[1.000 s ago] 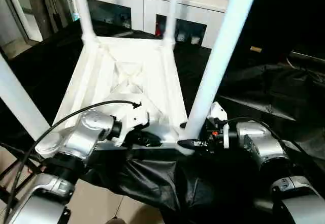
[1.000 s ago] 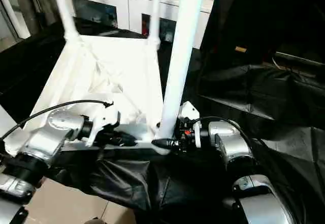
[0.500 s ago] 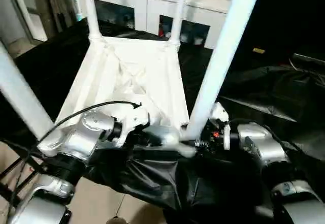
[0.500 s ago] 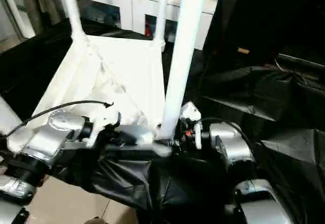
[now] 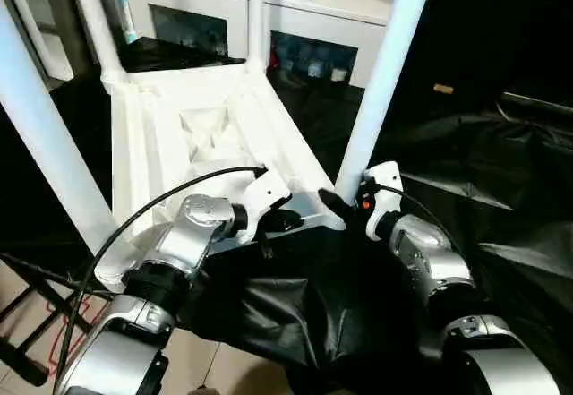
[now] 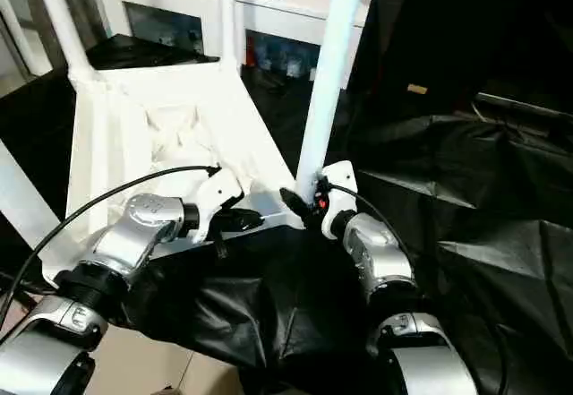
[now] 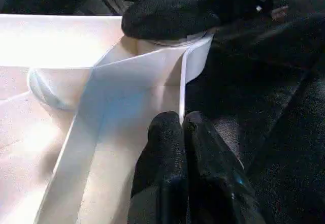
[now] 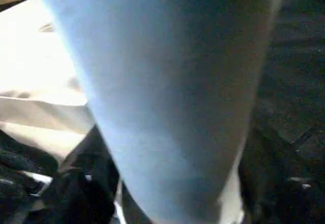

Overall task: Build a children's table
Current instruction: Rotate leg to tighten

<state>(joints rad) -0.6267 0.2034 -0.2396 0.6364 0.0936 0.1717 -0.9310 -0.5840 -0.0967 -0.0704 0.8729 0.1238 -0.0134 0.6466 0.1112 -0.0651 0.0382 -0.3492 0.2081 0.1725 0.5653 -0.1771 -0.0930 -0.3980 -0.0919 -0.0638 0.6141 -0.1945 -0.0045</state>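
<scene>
Left eye view, tabletop (image 5: 170,135): white ribbed plastic, upside down on black cloth (image 5: 295,314).
Leg (image 5: 380,72): smooth tapered tube.
Left hand (image 7: 181,132): closed, pinching tabletop's thin edge.
Right hand (image 5: 345,207): grip on leg, cannot tell.

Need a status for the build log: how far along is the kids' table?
Done: tabletop lies underside up with all four legs standing in its corner sockets. In hand: right gripper sits around the base of the near right leg; left gripper, shut, pinches the tabletop's near edge. Left: probably final seating, then turning it upright.
</scene>
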